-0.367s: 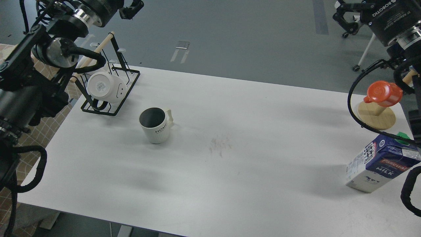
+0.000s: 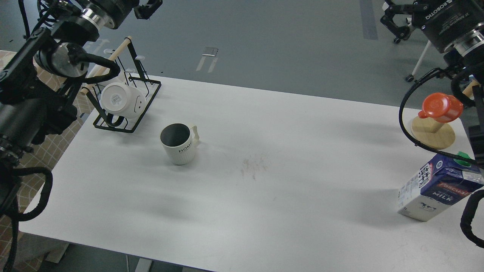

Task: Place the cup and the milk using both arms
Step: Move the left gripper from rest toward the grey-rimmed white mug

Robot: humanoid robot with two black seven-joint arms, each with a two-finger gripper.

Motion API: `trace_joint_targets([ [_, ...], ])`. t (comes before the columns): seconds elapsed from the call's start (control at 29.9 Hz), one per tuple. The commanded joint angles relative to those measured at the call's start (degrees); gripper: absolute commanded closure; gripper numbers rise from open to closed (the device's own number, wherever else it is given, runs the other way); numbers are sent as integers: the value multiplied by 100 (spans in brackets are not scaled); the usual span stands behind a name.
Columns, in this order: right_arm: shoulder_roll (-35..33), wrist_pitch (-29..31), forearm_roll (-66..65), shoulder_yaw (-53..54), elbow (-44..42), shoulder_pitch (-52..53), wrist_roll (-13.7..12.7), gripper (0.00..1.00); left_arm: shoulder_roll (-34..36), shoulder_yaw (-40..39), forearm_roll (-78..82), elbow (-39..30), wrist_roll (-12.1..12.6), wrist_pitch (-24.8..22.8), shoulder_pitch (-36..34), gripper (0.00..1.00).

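The cup (image 2: 178,145), a cream-white ribbed mug with a dark inside and "HOME" on its side, stands upright on the white table (image 2: 287,158), left of centre. The milk (image 2: 435,187), a dark blue and white carton with a green cap, stands at the table's right edge. My left gripper (image 2: 149,8) is raised high at the top left, far above and behind the cup, partly cut off by the view's edge. My right gripper (image 2: 393,19) is raised at the top right, far from the milk. Both are dark and empty-looking, and their fingers are not clear.
A black wire rack (image 2: 126,96) at the back left holds a smooth white smiley mug (image 2: 121,99). An orange-red cup (image 2: 441,107) hangs sideways on a round-based wooden stand (image 2: 433,135) at the back right. A faint brown stain (image 2: 252,166) marks the table's middle.
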Motion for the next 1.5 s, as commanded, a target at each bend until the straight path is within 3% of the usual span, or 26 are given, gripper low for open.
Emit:
trace_joint_targets([
  [0.0, -15, 1, 17, 35, 42, 14, -5, 0, -4, -1, 2, -8, 46, 20, -9, 2],
  [0.1, -15, 1, 17, 70, 16, 15, 4, 0, 22, 8, 2, -70, 46, 11, 26, 2],
  [0.37, 20, 1, 61, 88, 331, -20, -22, 0, 627, 8, 46, -1167, 46, 37, 693, 2],
  [0.5, 55, 1, 61, 35, 605, -170, -31, 0, 935, 16, 291, -1370, 37, 3, 843, 3],
  [0.73, 47, 1, 44, 70, 561, -240, -14, 0, 1937, -18, 1311, -2345, -15, -735, 1300, 2],
  [0.87, 3, 1, 26, 114, 561, -258, 22, 0, 2272, 25, 1609, -2347, -24, -846, 1266, 3],
  [1.0, -15, 1, 17, 114, 552, -267, 48, 0, 2377, 148, 2960, -2346, 19, -846, 1248, 3],
  [1.17, -6, 1, 17, 123, 578, -276, 48, 0, 2439, 482, 4192, -2820, -42, -846, 1160, 3],
  [1.37, -6, 1, 17, 140, 578, -284, 48, 0, 2369, 710, 6758, -3322, -323, -846, 1195, 7],
  [1.47, -15, 1, 17, 140, 570, -276, 48, 0, 2360, 1280, 7506, -3496, -594, -846, 1178, 7],
])
